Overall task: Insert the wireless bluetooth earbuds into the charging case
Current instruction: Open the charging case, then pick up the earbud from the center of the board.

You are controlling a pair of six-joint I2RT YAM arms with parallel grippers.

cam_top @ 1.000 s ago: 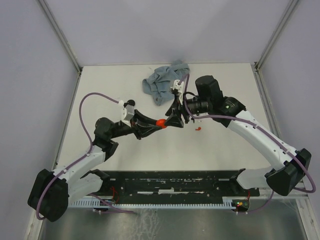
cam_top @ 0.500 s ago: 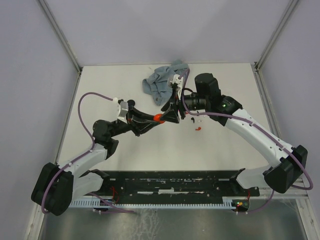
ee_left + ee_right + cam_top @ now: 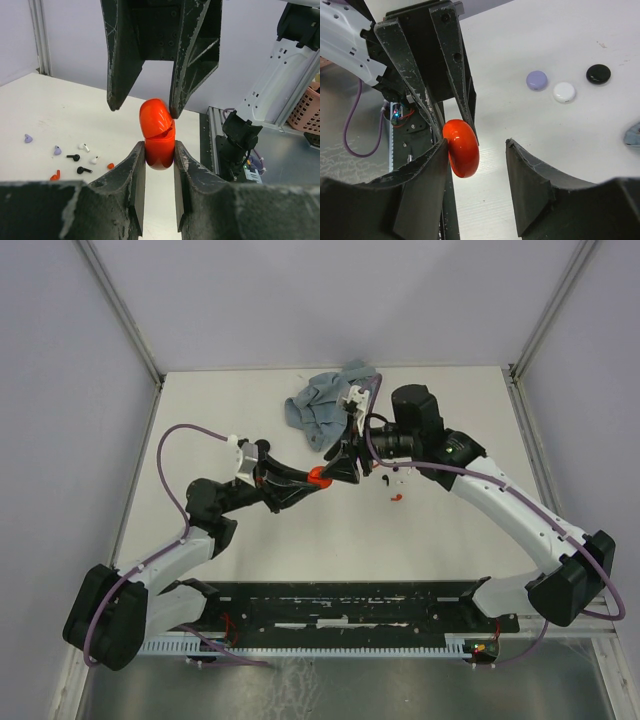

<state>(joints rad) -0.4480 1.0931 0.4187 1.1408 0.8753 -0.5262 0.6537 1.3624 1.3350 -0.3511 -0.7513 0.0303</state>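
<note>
A glossy red charging case (image 3: 157, 134) hangs above the table, and my left gripper (image 3: 159, 146) is shut on its lower half. The lid looks slightly ajar. My right gripper (image 3: 476, 143) is open around the case (image 3: 463, 148): one finger (image 3: 427, 165) touches its side, and the other stands well apart. From above, the two grippers meet at the case (image 3: 318, 476) mid-table. The earbuds lie loose on the table: lilac (image 3: 28, 138), white (image 3: 84, 147), black (image 3: 73, 157) and red (image 3: 55, 175). A red earbud (image 3: 397, 497) lies just right of the grippers.
Round discs lie on the table: lilac (image 3: 537, 79), white (image 3: 564, 92) and black (image 3: 598, 73). A crumpled blue-grey cloth (image 3: 325, 405) is at the back, close behind the right gripper. A black rail (image 3: 350, 605) runs along the near edge.
Both grippers and the case have shifted slightly away from the near edge and to the left. The left arm has changed its pose. Neither gripper's jaw gap has visibly changed.
</note>
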